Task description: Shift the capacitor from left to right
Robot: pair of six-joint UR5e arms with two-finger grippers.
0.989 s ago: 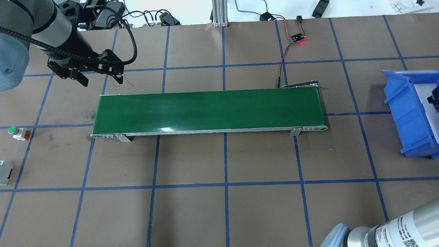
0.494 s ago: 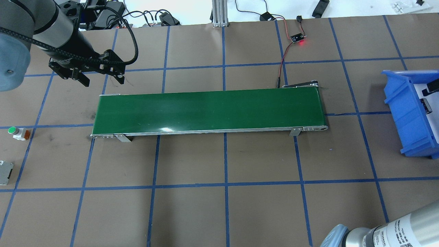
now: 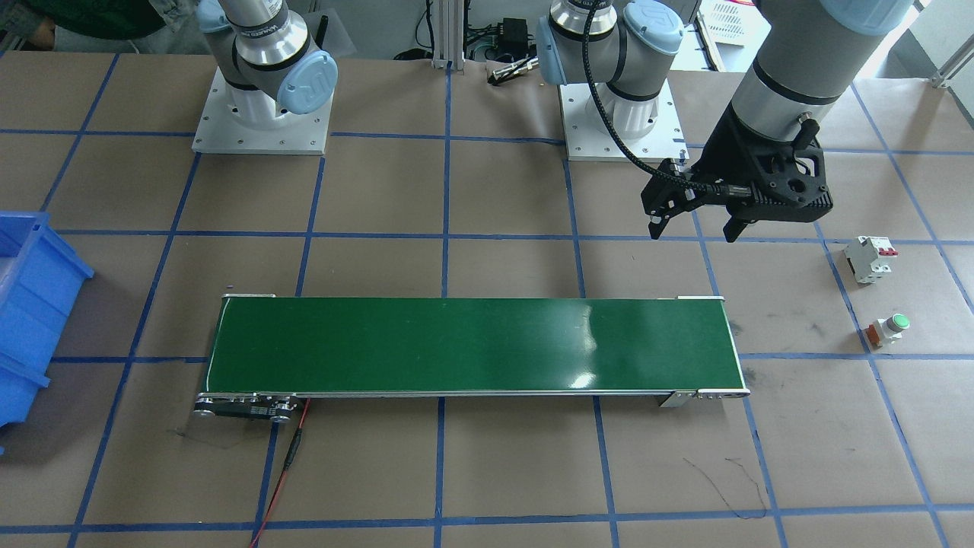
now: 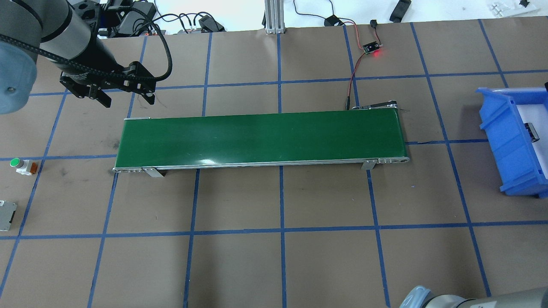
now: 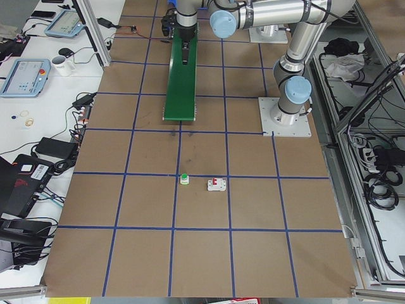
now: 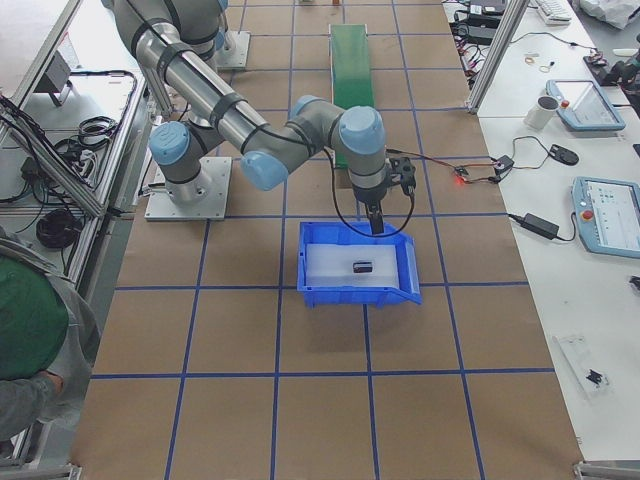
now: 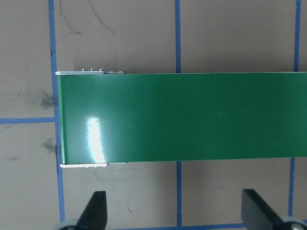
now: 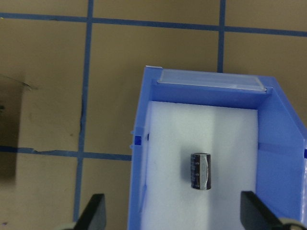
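Note:
The capacitor [image 8: 200, 171], a small dark cylinder with a pale stripe, lies on its side on white foam inside the blue bin [image 8: 283, 143]. It also shows in the exterior right view [image 6: 363, 266] and the overhead view [image 4: 531, 130]. My right gripper [image 8: 172, 215] is open and empty, above the bin and clear of the capacitor. My left gripper [image 4: 126, 99] is open and empty, hovering over the left part of the green conveyor belt [image 4: 261, 137]; it also shows in the front view [image 3: 694, 228].
A green-topped push button [image 3: 886, 327] and a white breaker with a red switch [image 3: 870, 259] sit on the table on my left side. A small circuit board with a red light [image 4: 371, 48] and its wires lie behind the belt.
My right gripper has pulled up and away from the bin, out of the overhead view, leaving the capacitor lying in the bin. The left arm has barely moved.

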